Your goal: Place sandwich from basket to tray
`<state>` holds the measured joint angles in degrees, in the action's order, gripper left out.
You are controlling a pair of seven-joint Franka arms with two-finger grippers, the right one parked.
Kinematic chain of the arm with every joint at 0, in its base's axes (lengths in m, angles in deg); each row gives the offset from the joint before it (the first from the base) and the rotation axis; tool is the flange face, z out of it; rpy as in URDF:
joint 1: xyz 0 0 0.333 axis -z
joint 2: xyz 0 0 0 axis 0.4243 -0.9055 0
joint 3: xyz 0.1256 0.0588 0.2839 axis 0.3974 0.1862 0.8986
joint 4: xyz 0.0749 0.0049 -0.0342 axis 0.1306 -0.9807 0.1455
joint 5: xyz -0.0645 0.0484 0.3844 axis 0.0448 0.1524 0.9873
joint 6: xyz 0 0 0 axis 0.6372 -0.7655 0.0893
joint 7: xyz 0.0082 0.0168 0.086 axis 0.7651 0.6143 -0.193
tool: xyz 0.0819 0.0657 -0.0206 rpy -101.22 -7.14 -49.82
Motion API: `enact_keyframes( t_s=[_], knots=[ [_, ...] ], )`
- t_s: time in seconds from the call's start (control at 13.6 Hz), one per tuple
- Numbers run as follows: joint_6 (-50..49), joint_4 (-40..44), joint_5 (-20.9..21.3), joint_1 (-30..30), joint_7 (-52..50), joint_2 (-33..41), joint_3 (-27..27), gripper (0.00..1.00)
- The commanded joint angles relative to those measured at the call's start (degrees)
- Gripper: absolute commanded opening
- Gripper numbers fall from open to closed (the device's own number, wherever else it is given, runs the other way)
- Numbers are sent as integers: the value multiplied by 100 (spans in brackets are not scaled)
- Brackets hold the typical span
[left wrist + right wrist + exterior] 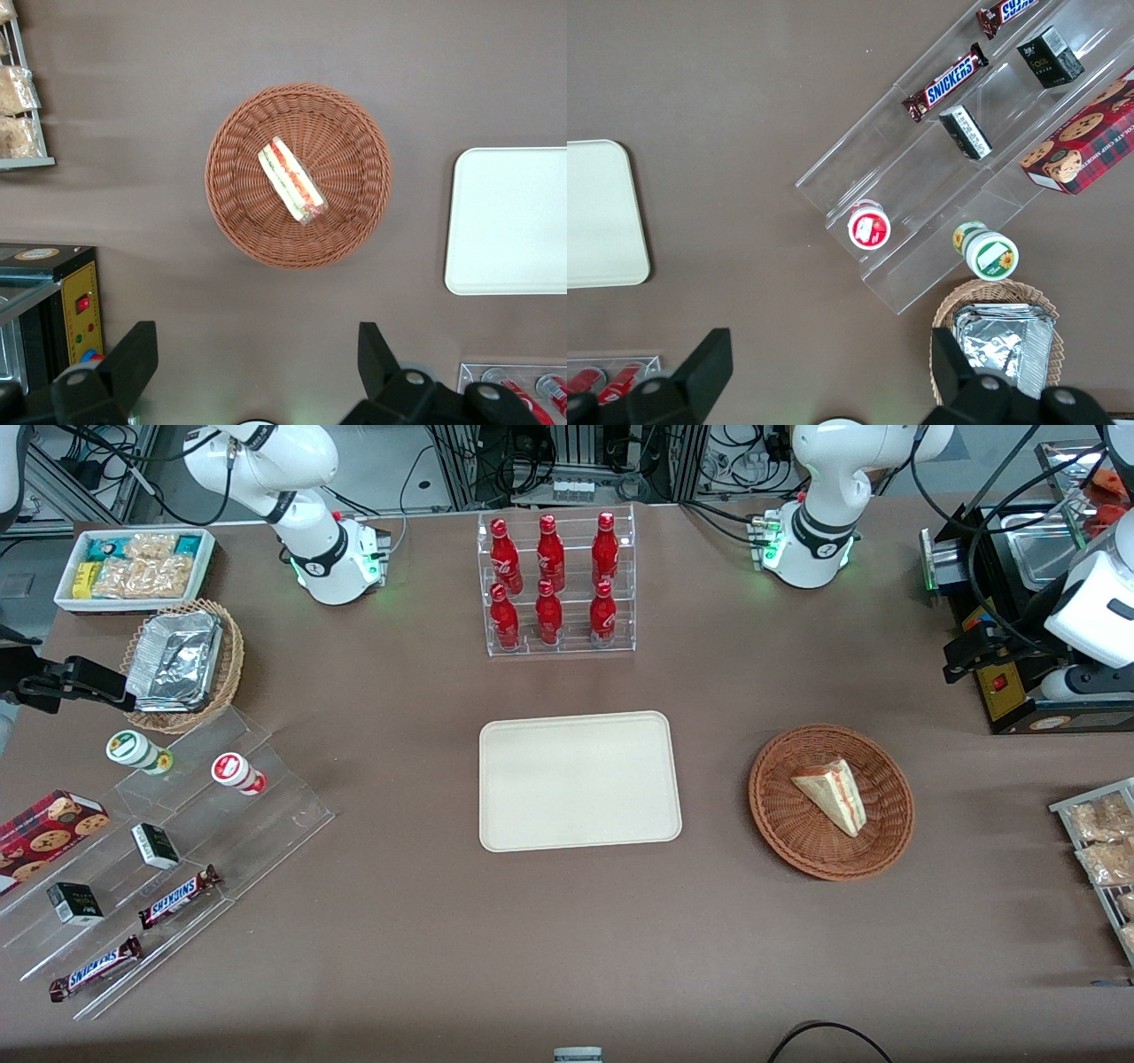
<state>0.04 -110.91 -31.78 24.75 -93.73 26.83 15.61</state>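
The sandwich, a pale bread wedge with red, orange and green filling, lies in the reddish-brown wicker basket. The cream tray lies flat beside the basket, toward the parked arm's end, with nothing on it. My left gripper hangs high above the table, farther from the front camera than the basket and toward the working arm's end. In the left wrist view the gripper is open and empty, with the sandwich, basket and tray well clear of the fingertips.
A clear rack of red bottles stands farther from the camera than the tray. A black appliance sits off to one side of the gripper. A wire rack of snack packets lies at the working arm's end. Acrylic steps with snacks lie at the parked arm's end.
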Motion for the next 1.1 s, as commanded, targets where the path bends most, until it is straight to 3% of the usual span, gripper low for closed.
enact_keyframes(
  t_s=[0.0, 0.51, 0.88, 1.03],
  knots=[
    [-58, 172, 106, -8, 105, -71, 6, 100],
    [47, -47, 150, -17, 8, -273, -3, 100],
    [1222, -1241, 150, -17, -36, -238, 15, 100],
    [1986, -1751, 150, -17, -638, -273, 6, 100]
  ],
)
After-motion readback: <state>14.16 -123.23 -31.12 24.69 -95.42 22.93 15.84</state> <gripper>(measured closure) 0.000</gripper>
